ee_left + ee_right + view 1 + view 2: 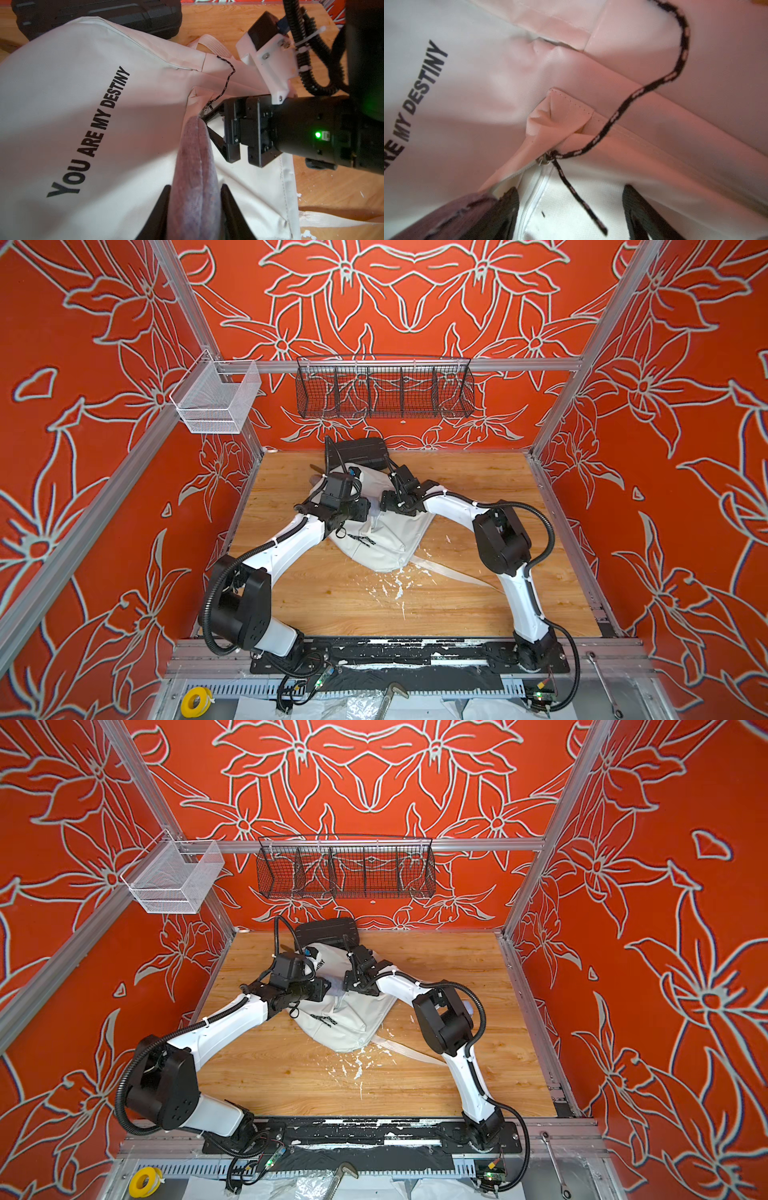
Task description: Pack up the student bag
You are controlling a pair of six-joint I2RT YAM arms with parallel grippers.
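On the wooden surface (332, 597), the large limp white fabric backpack (390, 539) likely handles best by its black-and-white zip cord (633, 95), with the left pincer (195, 187) clamping a flat mauve plush item (193, 149) and the right pincer (570, 189) gaping empty.

Both top views hang high at the front, looking down and back across the whole pale wooden tabletop (332, 597) to the red floral wall (415, 302). The wrist cameras sit close over the large white fabric backpack (83, 87), the right one nearest. Both catch its black printed lettering (425, 79) and black-and-white cord zip pull (643, 89).
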